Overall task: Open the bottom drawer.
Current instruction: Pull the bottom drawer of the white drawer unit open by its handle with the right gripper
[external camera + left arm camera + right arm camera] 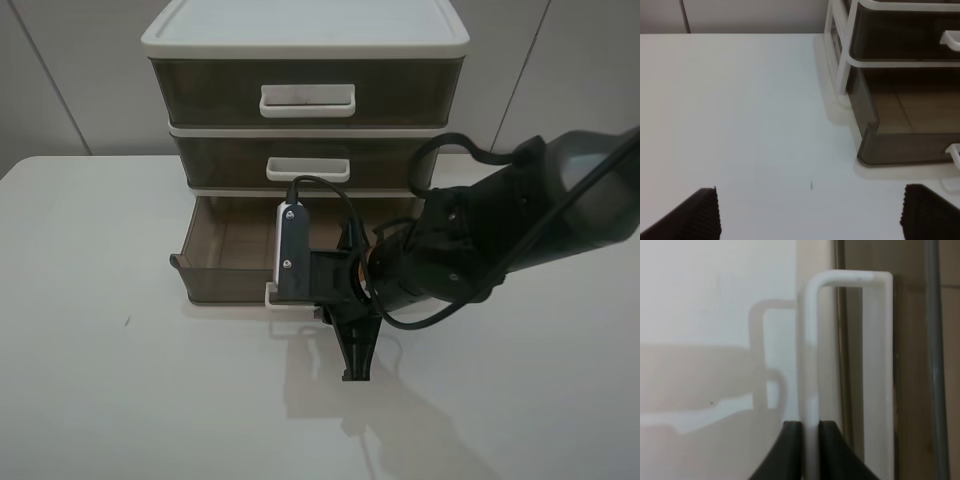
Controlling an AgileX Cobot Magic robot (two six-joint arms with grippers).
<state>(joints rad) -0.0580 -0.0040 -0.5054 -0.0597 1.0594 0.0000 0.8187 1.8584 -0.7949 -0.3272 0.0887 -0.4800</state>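
The bottom drawer (225, 250) of the white-framed unit (300, 30) stands pulled out, its smoky brown tray open and empty as far as it shows. My right gripper (325, 305) is at the drawer's front and is shut on its white loop handle (270, 297). In the right wrist view the two black fingertips (790, 450) pinch one bar of the handle (810, 365). My left gripper (812, 205) is open and empty over bare table, to the left of the drawer (905, 150). The left arm is out of the exterior view.
The middle drawer (230, 160) and top drawer (210, 95) are shut, each with a white handle. The unit stands at the back of a white table (100, 350). My right arm's dark body (520, 230) stretches across the table's right side.
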